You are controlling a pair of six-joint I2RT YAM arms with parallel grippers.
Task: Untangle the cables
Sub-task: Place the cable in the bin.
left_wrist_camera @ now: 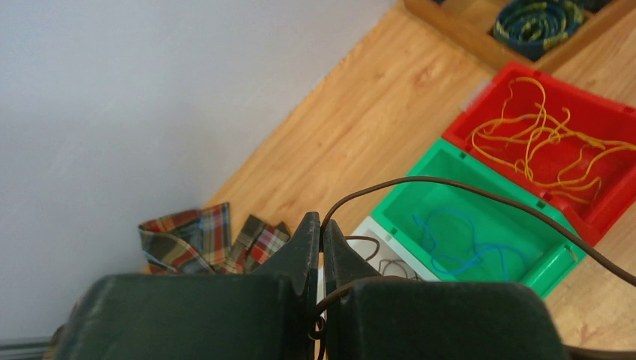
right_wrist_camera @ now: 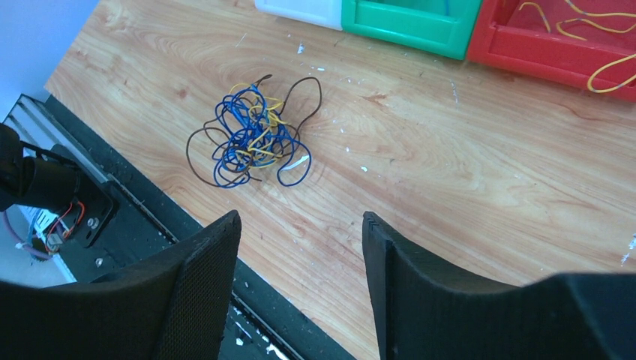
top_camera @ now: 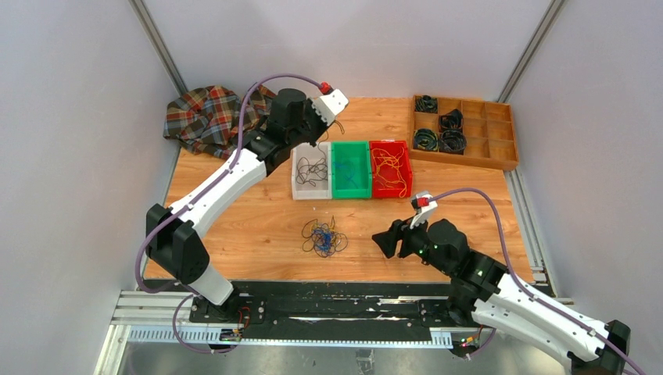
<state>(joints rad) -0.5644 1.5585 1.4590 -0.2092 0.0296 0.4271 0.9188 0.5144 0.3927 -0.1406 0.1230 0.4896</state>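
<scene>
Left claw closed on one dark cable, which arcs out from the pinched tips above the white bin. The green bin holds blue strands and the red bin yellow-orange ones. Tangle of cables (blue, yellow, dark) lies loose on the table, at 6 o'clock from the green bin in the top view. Right claw gapes wide and grips nothing, hovering at about 3 o'clock from the tangle, clear of it.
</scene>
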